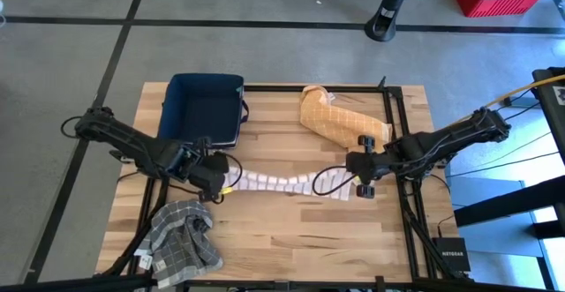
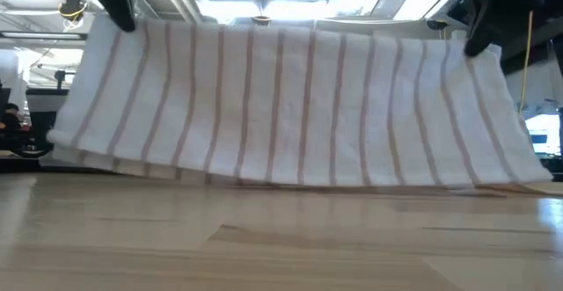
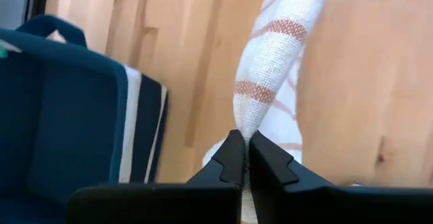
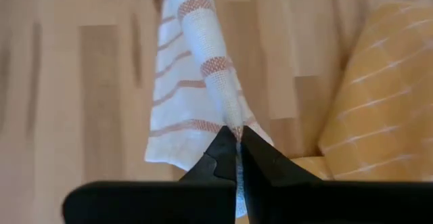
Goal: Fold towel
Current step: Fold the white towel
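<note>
Nearest me lies a crumpled grey checked cloth (image 1: 184,234). At mid-table I hold the white woven towel (image 1: 281,183) with tan stripes taut: left gripper (image 1: 219,178) and right gripper (image 1: 357,173) pinch its top corners. Beyond sit a navy fabric bin (image 1: 205,108) and a yellow grid-patterned cloth (image 1: 340,118).

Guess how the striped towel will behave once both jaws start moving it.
Likely floppy: the striped towel hangs as a loose sheet between the left gripper and right gripper, its hem on the table. Probably light. Bunched corners suggest a secure grip.

Striped towel (image 1: 278,183) hangs between left claw (image 1: 226,184) and right claw (image 1: 346,179).
</note>
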`<state>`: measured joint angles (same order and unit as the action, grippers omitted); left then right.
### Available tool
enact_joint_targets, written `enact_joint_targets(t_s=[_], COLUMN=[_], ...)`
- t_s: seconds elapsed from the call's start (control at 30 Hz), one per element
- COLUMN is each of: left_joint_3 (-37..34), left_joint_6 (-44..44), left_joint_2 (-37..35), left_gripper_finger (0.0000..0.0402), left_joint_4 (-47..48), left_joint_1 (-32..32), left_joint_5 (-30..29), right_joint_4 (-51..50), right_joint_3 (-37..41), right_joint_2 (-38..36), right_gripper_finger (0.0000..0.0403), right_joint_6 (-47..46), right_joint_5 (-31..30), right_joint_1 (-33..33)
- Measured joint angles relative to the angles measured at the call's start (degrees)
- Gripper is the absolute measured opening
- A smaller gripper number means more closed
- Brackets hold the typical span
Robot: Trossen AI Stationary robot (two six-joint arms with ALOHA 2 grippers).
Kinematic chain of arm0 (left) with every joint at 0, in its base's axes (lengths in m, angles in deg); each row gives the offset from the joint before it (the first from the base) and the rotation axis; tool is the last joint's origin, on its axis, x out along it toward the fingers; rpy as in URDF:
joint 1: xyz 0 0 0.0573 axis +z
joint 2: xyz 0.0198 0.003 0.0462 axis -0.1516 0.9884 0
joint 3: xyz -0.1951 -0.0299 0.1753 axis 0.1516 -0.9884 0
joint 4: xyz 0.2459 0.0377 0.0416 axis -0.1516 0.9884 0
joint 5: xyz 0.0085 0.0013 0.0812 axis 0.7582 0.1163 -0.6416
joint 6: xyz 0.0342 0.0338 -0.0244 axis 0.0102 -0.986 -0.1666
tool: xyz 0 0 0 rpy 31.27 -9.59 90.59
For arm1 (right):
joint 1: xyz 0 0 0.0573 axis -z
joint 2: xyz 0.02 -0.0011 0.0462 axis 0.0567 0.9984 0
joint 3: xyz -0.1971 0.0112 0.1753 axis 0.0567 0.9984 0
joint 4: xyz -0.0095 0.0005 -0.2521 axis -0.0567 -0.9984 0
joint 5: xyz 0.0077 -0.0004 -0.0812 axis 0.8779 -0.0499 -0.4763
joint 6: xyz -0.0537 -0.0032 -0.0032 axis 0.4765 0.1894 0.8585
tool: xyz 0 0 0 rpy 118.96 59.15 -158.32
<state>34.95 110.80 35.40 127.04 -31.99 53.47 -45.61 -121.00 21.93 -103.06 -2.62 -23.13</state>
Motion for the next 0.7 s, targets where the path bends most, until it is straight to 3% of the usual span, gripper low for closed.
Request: enact_joint_targets(t_s=[0.4, 0.7], left_joint_3=[-1.0, 1.3], left_joint_6=[-1.2, 0.3], left_joint_2=[0.0, -0.1], left_gripper_finger=[0.0003, 0.0003], left_joint_4=[0.3, -3.1], left_joint_1=[3.9, -0.3], left_joint_5=[0.1, 11.5], right_joint_4=[-0.2, 2.4], right_joint_3=[-0.7, -2.2], right_joint_2=[-2.1, -2.9], right_gripper_finger=[0.0004, 0.0004], right_joint_6=[-0.4, -4.7], right_joint_5=[-3.7, 7.9], right_joint_1=[0.0, -1.6])
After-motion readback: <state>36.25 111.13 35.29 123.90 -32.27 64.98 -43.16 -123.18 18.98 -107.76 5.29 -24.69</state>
